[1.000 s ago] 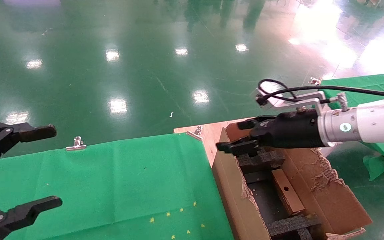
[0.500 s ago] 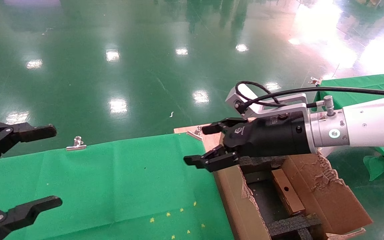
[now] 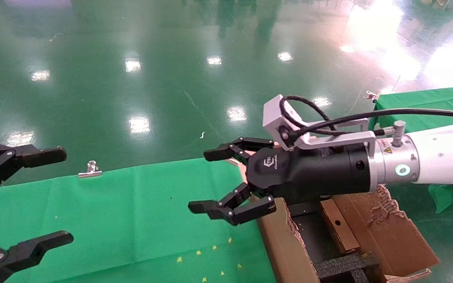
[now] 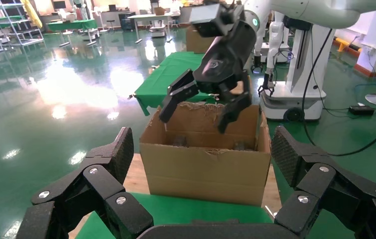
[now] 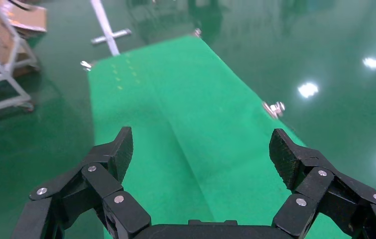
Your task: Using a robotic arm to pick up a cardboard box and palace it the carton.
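The small cardboard box (image 3: 342, 236), brown with a round hole, lies inside the carton (image 3: 281, 243) between black foam inserts (image 3: 344, 265). The robotic arm on my right reaches left across the carton. Its gripper (image 3: 205, 179) is open and empty, hanging over the right end of the green table, clear of the carton's left wall. The right wrist view shows its gripper (image 5: 201, 149) wide apart over bare green cloth. My left gripper (image 3: 63, 195) is open and empty at the far left. The left wrist view shows the left gripper (image 4: 203, 149) facing the carton (image 4: 205, 169), with the right gripper (image 4: 195, 117) above it.
The green cloth table (image 3: 132, 220) is held by metal clips (image 3: 89, 169) at its far edge. A torn carton flap (image 3: 383, 232) hangs to the right. A second green table (image 3: 427, 102) stands far right. Shiny green floor lies beyond.
My right gripper has risen out of the carton and moved left over the green table, its fingers still wide open. The small box stays in the carton. The left arm has not moved.
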{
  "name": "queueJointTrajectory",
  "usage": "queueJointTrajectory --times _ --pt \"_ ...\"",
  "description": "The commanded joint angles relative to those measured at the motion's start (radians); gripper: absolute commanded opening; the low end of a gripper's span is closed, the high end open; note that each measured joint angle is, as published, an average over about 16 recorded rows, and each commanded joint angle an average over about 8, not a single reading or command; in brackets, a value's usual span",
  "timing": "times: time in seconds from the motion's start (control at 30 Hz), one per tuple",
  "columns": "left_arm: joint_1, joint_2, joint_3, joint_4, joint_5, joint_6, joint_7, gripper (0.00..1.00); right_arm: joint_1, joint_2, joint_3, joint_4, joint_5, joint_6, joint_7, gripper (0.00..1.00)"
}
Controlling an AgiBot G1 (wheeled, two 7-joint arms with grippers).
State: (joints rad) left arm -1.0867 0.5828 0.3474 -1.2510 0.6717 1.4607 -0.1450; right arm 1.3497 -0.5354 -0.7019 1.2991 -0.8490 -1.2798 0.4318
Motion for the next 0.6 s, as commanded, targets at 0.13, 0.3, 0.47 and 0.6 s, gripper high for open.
queueJointTrajectory --times 0.13,0.3,0.47,0.6 --pt "0.0 0.0 0.0 0.0 0.0 0.0 0.0 1.0 -0.081 -0.022 0.124 -0.004 0.035 -0.064 -0.072 1.0" --pt "0.0 0.0 0.0 0.0 0.0 0.0 0.0 1.0 -0.163 -0.045 0.25 -0.009 0.07 -0.128 -0.145 1.0" --pt "0.0 0.0 0.0 0.0 0.0 0.0 0.0 1.0 -0.238 -0.066 0.365 -0.013 0.102 -0.187 -0.211 1.0" --pt "0.0 0.0 0.0 0.0 0.0 0.0 0.0 1.0 -0.287 -0.079 0.44 -0.015 0.123 -0.224 -0.25 1.0"
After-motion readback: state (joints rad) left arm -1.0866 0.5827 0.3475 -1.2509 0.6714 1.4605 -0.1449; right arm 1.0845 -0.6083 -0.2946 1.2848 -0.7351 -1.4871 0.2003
